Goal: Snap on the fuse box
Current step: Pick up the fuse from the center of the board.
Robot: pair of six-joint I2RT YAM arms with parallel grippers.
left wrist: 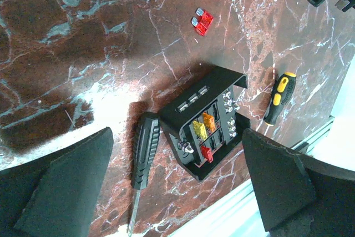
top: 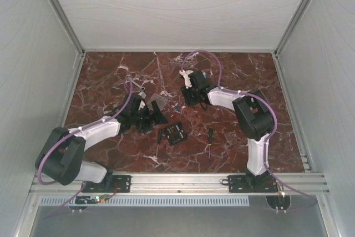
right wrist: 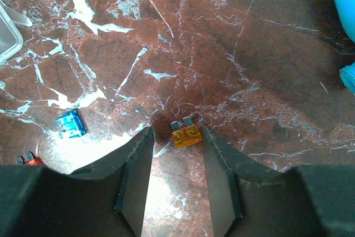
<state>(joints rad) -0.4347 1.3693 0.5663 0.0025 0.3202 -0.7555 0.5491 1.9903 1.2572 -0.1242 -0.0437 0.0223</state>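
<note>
- Right gripper [right wrist: 177, 130], half-open astride an orange fuse [right wrist: 186, 136] beyond the fuse box [left wrist: 205, 120]: your pinch may flick it.
- Left gripper [left wrist: 177, 137] beside it: wide open, empty.

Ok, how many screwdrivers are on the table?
2. In the left wrist view, a black-handled screwdriver lies left of the fuse box, a yellow-and-black one to its right. Others may be hidden.

Black fuse box [left wrist: 180, 116], white-veined red marble table [left wrist: 66, 37]
</note>
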